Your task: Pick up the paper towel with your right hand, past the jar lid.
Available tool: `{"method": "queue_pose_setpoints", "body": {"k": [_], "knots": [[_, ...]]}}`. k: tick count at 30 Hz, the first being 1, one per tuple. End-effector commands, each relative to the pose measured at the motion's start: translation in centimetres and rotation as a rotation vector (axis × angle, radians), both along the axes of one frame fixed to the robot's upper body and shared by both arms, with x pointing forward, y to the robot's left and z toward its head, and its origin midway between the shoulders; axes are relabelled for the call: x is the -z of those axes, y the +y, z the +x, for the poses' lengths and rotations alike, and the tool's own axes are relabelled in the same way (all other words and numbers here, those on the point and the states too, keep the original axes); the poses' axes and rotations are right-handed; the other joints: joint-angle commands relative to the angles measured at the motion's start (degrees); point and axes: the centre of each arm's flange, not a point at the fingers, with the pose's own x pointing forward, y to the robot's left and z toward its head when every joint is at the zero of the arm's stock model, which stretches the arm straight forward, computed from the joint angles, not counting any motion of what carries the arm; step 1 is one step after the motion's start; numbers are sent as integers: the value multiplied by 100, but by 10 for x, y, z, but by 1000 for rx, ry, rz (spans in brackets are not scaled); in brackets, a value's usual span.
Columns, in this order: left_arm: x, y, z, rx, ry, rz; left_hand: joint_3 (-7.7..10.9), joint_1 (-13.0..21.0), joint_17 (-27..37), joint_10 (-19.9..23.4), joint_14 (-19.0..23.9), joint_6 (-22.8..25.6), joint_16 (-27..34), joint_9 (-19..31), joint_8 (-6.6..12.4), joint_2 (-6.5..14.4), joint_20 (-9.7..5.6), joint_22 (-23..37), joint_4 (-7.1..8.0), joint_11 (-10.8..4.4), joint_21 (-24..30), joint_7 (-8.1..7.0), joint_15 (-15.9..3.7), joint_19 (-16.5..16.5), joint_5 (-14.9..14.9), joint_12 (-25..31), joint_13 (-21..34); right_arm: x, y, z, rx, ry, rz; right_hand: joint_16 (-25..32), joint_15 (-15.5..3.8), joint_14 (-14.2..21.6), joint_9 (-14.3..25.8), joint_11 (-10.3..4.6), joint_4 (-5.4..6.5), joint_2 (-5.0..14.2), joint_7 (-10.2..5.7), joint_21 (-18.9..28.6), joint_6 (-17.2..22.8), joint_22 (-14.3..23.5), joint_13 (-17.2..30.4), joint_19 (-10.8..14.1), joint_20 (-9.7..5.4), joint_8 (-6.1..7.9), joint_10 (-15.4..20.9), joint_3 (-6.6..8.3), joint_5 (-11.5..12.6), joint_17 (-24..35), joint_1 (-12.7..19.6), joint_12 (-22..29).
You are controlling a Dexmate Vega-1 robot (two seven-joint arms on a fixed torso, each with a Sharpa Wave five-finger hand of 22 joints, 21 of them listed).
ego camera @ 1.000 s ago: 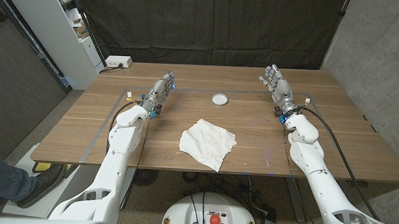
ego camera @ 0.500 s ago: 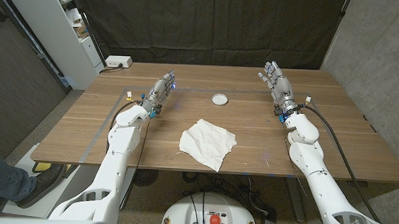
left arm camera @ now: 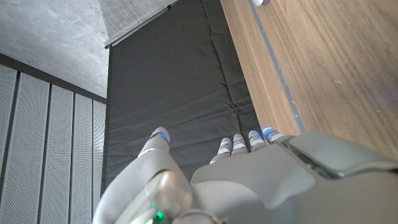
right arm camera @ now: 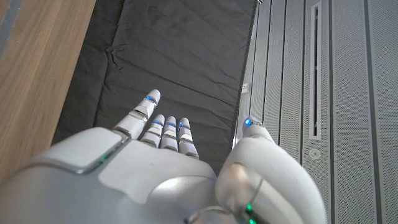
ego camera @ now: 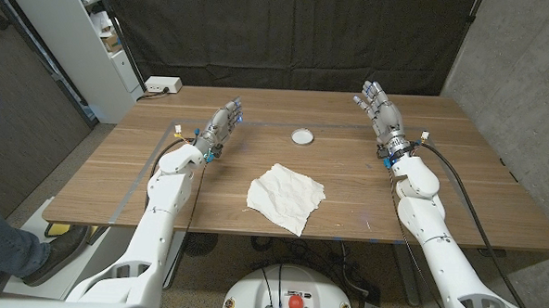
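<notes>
Both hands empty, fingers spread, right hand (ego camera: pixel 380 109) apparently raised near far edge, paper towel (ego camera: pixel 286 197) mid-table, jar lid (ego camera: pixel 302 136) beyond

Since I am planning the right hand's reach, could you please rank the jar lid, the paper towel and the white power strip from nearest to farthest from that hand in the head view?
Measured from the right hand:
1. Jar lid, toward the table's middle, on the far side.
2. Paper towel, crumpled, nearer the table's front edge.
3. White power strip, at the far left corner.
</notes>
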Motion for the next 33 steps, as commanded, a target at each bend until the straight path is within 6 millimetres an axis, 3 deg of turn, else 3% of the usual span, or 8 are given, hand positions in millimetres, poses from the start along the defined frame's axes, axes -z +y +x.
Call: {"method": "queue_pose_setpoints", "body": {"k": [1, 33], "knots": [[-2, -1, -5, 2, -6, 20, 1, 22, 22, -43, -156, 25, 7, 16, 37, 56, 31, 11, -41, 35, 10, -10, 30, -348, 4, 26, 34, -5, 5, -9, -10, -39, -35, 32, 11, 57, 17, -2, -39, -18, -14, -2, 67, 20, 11, 60, 15, 44, 52, 20, 34, -1, 72, 39], [0, -3, -12, 15, -19, 26, -6, 9, 22, -34, -164, 46, -1, 17, 39, 88, 68, 12, -62, 37, 4, -18, 45, -402, 2, 26, 35, -13, 17, -33, -4, -130, -165, 21, -3, 109, 18, -68, -190, -47, -90, -22, 78, 18, 11, 105, 28, 24, 105, 51, 67, -78, 269, 21]]}}
